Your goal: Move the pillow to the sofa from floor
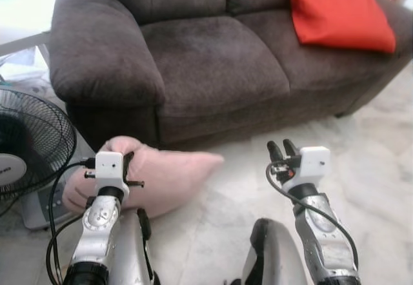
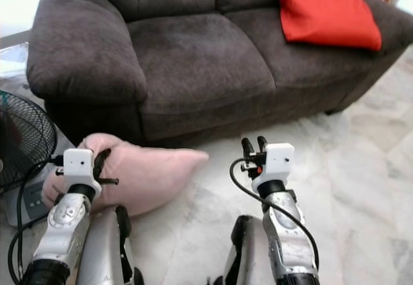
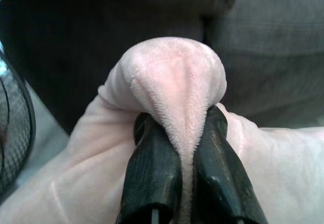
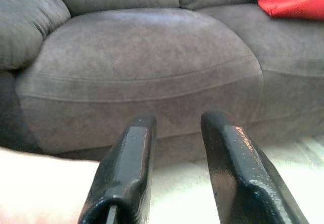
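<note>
A pale pink pillow (image 1: 164,175) hangs from my left gripper above the marble floor in front of the dark brown sofa (image 1: 213,59), by its left armrest. My left gripper (image 3: 183,120) is shut on a fold at the pillow's upper left corner, and the plush fabric bulges above the black fingers (image 3: 154,168). My right gripper (image 1: 282,149) hovers open to the right of the pillow, above the floor, with nothing between its fingers (image 4: 230,158); it points at the sofa's left seat cushion (image 4: 142,57).
A red cushion (image 1: 339,11) leans on the sofa's right seat. A black floor fan (image 1: 29,146) on a white base stands at my left, close to the pillow. Pale marble floor (image 1: 361,143) stretches to the right.
</note>
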You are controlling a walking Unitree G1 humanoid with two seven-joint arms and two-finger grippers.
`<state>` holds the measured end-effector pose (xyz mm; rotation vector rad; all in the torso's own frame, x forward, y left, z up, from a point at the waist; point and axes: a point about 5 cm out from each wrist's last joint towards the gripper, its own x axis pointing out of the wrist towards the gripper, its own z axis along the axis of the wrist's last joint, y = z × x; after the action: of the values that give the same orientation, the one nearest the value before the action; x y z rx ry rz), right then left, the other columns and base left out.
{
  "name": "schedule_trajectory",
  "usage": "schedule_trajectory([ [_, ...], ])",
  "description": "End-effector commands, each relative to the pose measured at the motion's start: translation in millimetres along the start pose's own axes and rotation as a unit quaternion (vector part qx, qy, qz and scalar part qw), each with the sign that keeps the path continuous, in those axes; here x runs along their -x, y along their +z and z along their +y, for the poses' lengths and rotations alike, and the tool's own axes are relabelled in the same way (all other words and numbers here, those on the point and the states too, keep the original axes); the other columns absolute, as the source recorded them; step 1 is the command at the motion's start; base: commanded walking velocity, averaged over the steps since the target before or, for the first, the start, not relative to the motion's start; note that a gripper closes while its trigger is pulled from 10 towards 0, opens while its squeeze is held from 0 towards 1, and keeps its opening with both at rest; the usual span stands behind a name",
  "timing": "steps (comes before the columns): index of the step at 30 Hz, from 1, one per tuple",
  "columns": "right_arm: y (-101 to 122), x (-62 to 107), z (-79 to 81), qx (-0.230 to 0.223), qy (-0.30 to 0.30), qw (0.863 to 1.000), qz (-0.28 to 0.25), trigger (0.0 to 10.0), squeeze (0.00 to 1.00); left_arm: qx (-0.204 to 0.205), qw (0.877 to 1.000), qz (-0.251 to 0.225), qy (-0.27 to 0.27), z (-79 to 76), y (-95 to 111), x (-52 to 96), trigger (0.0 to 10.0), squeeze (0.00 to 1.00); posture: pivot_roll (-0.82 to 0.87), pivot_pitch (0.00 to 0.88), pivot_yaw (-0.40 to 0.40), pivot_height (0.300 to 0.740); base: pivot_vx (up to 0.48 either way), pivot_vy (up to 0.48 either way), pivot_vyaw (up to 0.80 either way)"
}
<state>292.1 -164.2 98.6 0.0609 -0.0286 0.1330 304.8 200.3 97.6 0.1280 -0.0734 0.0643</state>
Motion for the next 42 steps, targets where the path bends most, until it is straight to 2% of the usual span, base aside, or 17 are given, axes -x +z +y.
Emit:
schedule_trajectory([
  [1, 1.9, -1.2, -1.2, 0.004, -0.003, 1.000, -0.004, 10.0, 0.00, -0.009, 0.997, -0.074, -0.004, -4.7, 30.6, -4.9, 10.0, 0.00, 0.17, 0.073, -0.072, 0.446, 0.000, 0.000, 0.00],
  [6, 1.8, -2.4, -2.5, 0.006, -0.007, 1.000, -0.003, 10.0, 0.00, -0.016, 0.997, -0.076, -0.010, -10.7, 32.8, 0.3, 10.0, 0.00, 0.17, 0.073, -0.070, 0.446, 0.000, 0.000, 0.00],
  [10, 1.2, -2.3, -2.1, 0.005, -0.007, 1.000, -0.002, 10.0, 0.00, -0.018, 0.997, -0.079, -0.005, -9.3, 35.1, 2.2, 10.0, 0.00, 0.17, 0.073, -0.068, 0.446, 0.000, 0.000, 0.00],
  [16, 0.0, -1.3, -0.9, 0.003, -0.008, 1.000, -0.001, 10.0, 0.00, -0.016, 0.994, -0.107, 0.000, -8.3, 48.2, 5.9, 10.0, 0.00, 0.17, 0.075, -0.062, 0.446, 0.000, 0.000, 0.00],
  [22, -0.5, 0.3, -0.2, -0.002, -0.005, 1.000, -0.004, 10.0, 0.00, -0.018, 0.990, -0.140, -0.009, -11.9, 67.8, 11.7, 10.0, 0.00, 0.17, 0.076, -0.058, 0.481, 0.000, 0.000, 0.00],
  [29, -0.3, 0.7, 1.3, -0.003, -0.002, 1.000, -0.004, 10.0, 0.00, -0.015, 0.992, -0.128, -0.017, -16.8, 64.1, 13.9, 10.0, 0.00, 0.17, 0.077, -0.058, 0.506, 0.000, 0.000, 0.00],
  [42, -0.7, 0.8, 1.3, -0.004, -0.001, 1.000, -0.003, 10.0, 0.00, -0.016, 0.993, -0.111, -0.021, -18.9, 61.9, 16.1, 10.0, 0.00, 0.17, 0.077, -0.058, 0.586, 0.000, 0.000, 0.00],
])
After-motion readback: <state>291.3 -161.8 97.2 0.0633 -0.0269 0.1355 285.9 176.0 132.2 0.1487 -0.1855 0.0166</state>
